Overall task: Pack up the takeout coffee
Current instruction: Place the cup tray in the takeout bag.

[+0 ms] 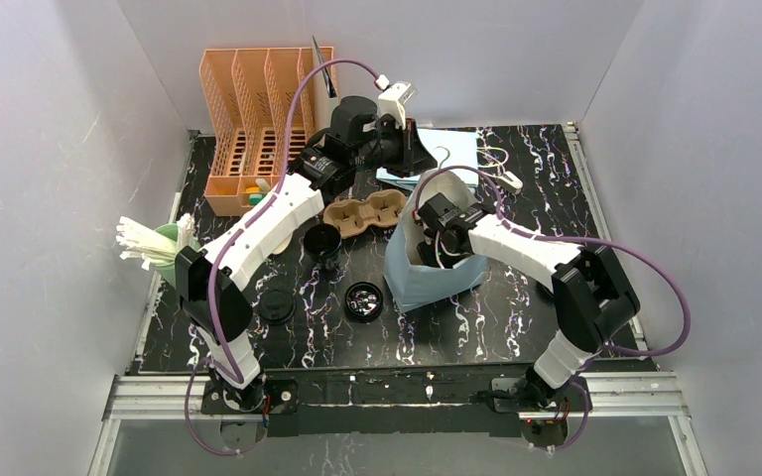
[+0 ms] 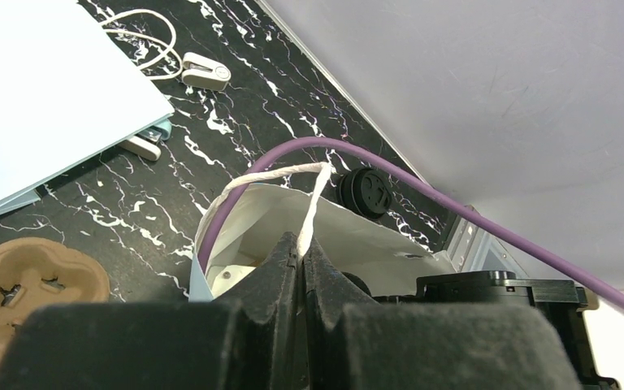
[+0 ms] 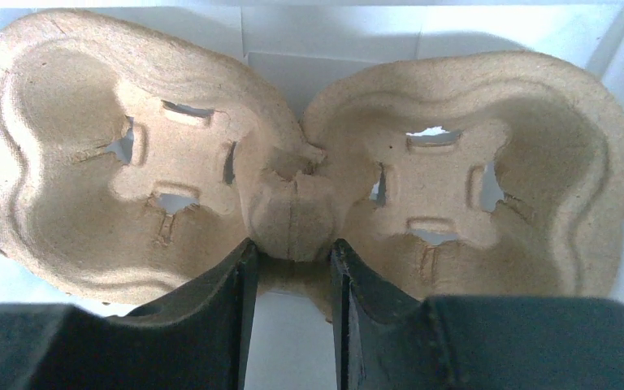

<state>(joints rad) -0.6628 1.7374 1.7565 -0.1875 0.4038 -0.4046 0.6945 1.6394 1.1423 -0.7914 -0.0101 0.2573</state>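
Left jaws: pinched shut on the twisted white paper handle (image 2: 313, 203) of the light-blue bag (image 1: 427, 283).
Right jaws: narrow, gripping the moulded-pulp carrier (image 3: 292, 211) by its centre ridge, inside the bag.
Takeout coffee (image 1: 322, 241): dark round cups on the marbled counter (image 1: 516, 327), left of the bag.

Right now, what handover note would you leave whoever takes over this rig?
Left gripper: jaws shut on the bag's white handle, holding it up.
Right gripper: inside the light-blue bag, jaws shut on the centre ridge of a pulp carrier; its wells are empty.
Coffee: dark cup, open cup and black lid sit on the table left of the bag, near a second carrier.
Done: one carrier in the bag.
Left: lid and load the cups; none seen in the bag.
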